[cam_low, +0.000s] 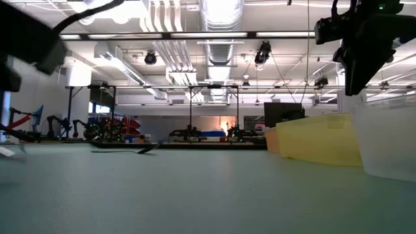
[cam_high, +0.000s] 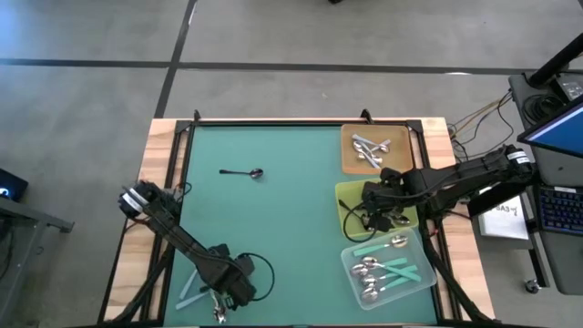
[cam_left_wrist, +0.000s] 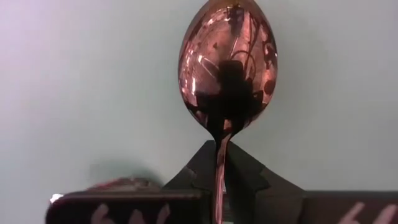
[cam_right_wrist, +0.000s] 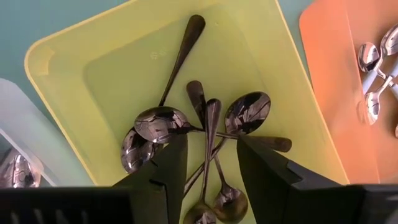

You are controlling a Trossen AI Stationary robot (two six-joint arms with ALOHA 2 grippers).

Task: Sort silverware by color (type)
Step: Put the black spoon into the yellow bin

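Note:
My left gripper (cam_high: pixel 221 302) is at the table's near edge, shut on a shiny dark spoon (cam_left_wrist: pixel 227 68) whose bowl sticks out past the fingertips. Two teal-handled spoons (cam_high: pixel 189 290) lie on the mat just to its left. One dark spoon (cam_high: pixel 244 172) lies alone on the mat toward the far side and also shows in the low view (cam_low: pixel 123 149). My right gripper (cam_right_wrist: pixel 211 165) hovers open over the yellow tray (cam_high: pixel 348 196). Its fingers stand either side of a dark spoon (cam_right_wrist: pixel 210 134) in the pile, without touching it. My left gripper pinches the dark spoon between its two fingers at the handle's neck (cam_left_wrist: pixel 219 152), just behind the bowl. The handle runs back along the fingers and is hidden between them. The bowl points straight out ahead over the mat. Whether the spoon is lifted clear, I cannot tell.
The orange tray (cam_high: pixel 351 157) at the far right holds silver spoons. The clear tray (cam_high: pixel 414 241) at the near right holds teal-handled spoons. The yellow tray sits between them, holding several dark spoons. The green mat's middle (cam_high: pixel 273 228) is bare. Wooden borders edge the table.

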